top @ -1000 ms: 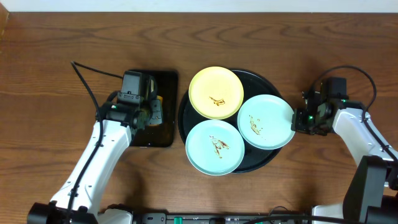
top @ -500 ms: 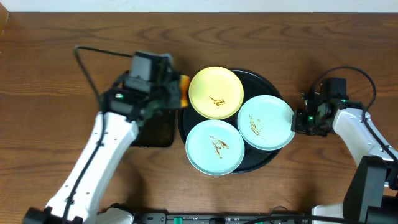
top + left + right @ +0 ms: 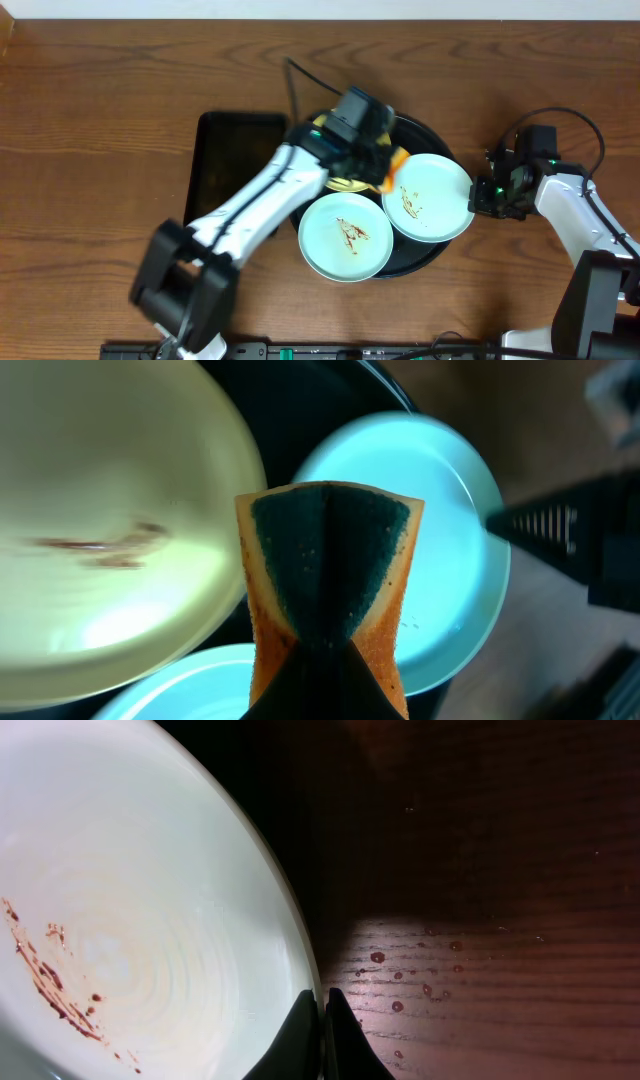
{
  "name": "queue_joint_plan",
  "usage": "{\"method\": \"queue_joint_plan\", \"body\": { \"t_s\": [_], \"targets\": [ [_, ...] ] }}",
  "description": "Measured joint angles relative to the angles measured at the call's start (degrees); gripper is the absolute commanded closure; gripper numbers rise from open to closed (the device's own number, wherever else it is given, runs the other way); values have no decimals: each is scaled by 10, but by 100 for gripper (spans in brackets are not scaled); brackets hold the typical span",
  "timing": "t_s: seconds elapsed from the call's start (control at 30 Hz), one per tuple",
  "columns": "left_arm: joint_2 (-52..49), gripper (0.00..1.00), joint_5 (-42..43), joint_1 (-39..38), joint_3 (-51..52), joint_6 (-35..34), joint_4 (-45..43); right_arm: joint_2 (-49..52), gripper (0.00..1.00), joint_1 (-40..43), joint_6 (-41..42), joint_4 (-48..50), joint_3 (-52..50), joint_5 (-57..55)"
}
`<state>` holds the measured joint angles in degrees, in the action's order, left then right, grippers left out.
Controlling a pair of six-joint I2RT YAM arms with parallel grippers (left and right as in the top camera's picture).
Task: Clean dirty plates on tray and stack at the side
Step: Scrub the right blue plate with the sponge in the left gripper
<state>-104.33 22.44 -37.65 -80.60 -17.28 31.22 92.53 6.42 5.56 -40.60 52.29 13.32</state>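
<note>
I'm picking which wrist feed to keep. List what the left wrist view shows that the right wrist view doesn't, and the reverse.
Only left wrist: the sponge held in the left gripper, the smeared yellow plate, and part of a second mint plate. Only right wrist: a clear brown smear, dark specks on the table, and the right gripper pinching a rim. Both: the right mint plate.

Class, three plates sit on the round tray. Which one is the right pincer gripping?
The mint-blue plate at the right edge of the tray: the right pincer pinches its rim. The other blue plate and the yellow plate are ungripped.
</note>
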Motion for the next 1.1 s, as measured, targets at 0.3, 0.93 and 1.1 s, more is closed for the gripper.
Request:
{"method": "queue_joint_plan", "body": {
  "t_s": [0.3,0.93,1.1],
  "targets": [
    [-76,93,42,-89,0,-6,-45,0,99,0,0,-1,0,0],
    [-126,92,-75,-99,0,-6,-77,0,99,0,0,-18,0,7],
    [-126,92,-98,-83,0,-6,-77,0,99,0,0,-22,0,8]
  ]
}}
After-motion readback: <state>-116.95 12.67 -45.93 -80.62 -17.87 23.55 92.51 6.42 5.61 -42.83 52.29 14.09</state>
